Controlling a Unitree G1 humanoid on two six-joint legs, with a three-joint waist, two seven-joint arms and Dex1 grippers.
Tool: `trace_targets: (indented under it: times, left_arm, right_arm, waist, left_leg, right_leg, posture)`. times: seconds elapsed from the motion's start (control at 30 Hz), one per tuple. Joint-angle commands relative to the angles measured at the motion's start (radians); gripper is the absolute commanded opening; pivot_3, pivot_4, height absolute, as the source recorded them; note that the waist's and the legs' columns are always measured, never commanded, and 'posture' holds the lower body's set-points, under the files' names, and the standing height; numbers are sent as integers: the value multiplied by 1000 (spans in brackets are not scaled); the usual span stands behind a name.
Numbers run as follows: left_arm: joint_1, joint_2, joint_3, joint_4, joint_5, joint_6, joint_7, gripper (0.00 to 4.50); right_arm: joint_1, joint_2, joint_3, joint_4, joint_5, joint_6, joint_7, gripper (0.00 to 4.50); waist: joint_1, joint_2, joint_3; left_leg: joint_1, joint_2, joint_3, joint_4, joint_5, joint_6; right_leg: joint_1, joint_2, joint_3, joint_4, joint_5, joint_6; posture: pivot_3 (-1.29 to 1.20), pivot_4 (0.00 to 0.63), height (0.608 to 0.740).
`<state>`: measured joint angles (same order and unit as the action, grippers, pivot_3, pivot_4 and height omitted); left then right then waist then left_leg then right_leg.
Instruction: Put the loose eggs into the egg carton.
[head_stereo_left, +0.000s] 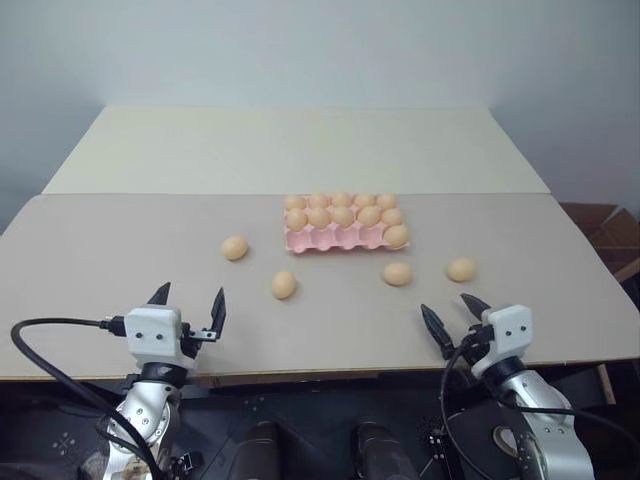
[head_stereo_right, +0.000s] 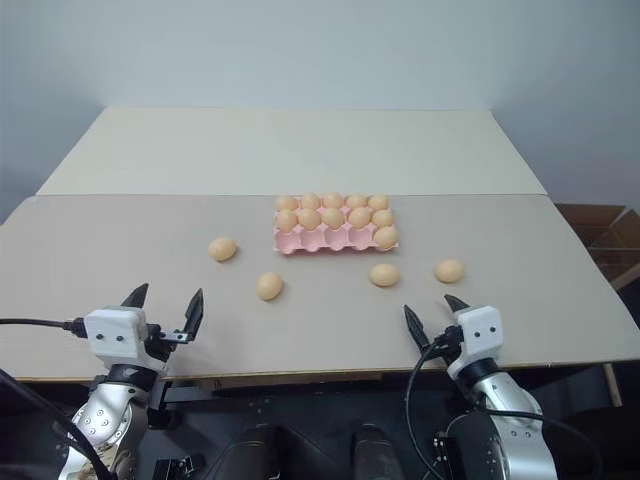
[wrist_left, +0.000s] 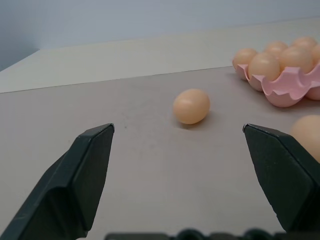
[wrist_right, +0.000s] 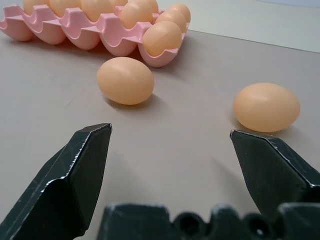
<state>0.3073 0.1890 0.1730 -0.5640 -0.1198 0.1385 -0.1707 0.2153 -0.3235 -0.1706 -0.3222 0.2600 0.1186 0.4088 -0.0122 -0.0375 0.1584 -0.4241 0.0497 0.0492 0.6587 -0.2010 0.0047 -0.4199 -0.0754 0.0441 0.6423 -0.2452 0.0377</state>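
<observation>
Several loose eggs lie on the table in front of the egg carton. Two are to its left and two to its right. The pink carton holds eggs in its two back rows, plus one egg at the right end of the front row. My left gripper hovers open at the near table edge, pointing at the left eggs. My right gripper is also open at the near edge, just short of the two right eggs. Neither holds anything.
The eggs and carton sit on a beige table. A second, lighter table adjoins it behind. A brown box stands on the floor past the right edge. A black cable loops beside the left arm.
</observation>
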Motion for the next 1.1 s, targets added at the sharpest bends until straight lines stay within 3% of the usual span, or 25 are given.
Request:
trace_targets:
  times: [0.03,0.37,0.6,0.7,0.9,1.1]
  left_arm:
    - [-39,10,-1,44,12,-32,-4,4474]
    - [-64,103,5,20,-41,-47,-118,4474]
    - [-107,235,45,-55,-260,62,-296,4474]
    - [-145,317,53,-57,-322,116,-371,4474]
    - [-190,405,20,-55,-374,164,-467,4474]
    - [-225,414,-11,-50,-382,179,-490,4474]
  right_arm:
    - [-19,-10,-19,-41,21,13,-4,4500]
    - [62,7,-4,-188,20,29,-22,4500]
    - [70,3,103,-266,-21,40,-8,4500]
    - [35,-30,161,-315,-94,201,-64,4500]
    - [-24,16,174,-431,-74,406,-164,4500]
    - [-121,31,202,-466,-109,574,-237,4500]
  waist:
    - [0,0,0]
    - [-1,0,0]
    - [-2,0,0]
    - [-2,1,0]
    - [-1,1,0]
    - [-1,1,0]
  left_leg:
    - [0,0,0,0,0,0]
    - [0,0,0,0,0,0]
    - [0,1,0,0,0,0]
    - [1,1,1,0,0,0]
    - [0,1,1,0,0,0]
    - [0,1,1,0,0,0]
  right_leg:
    - [0,0,0,0,0,0]
    - [0,0,0,0,3,1]
    - [-1,0,0,1,1,-2]
    - [0,0,0,1,1,-2]
    - [-1,0,0,1,2,-3]
    - [-1,0,-1,1,2,-3]
  posture:
    - [0,150,740]
    - [0,150,740]
    - [0,150,740]
    - [0,150,740]
    - [0,150,740]
    - [0,150,740]
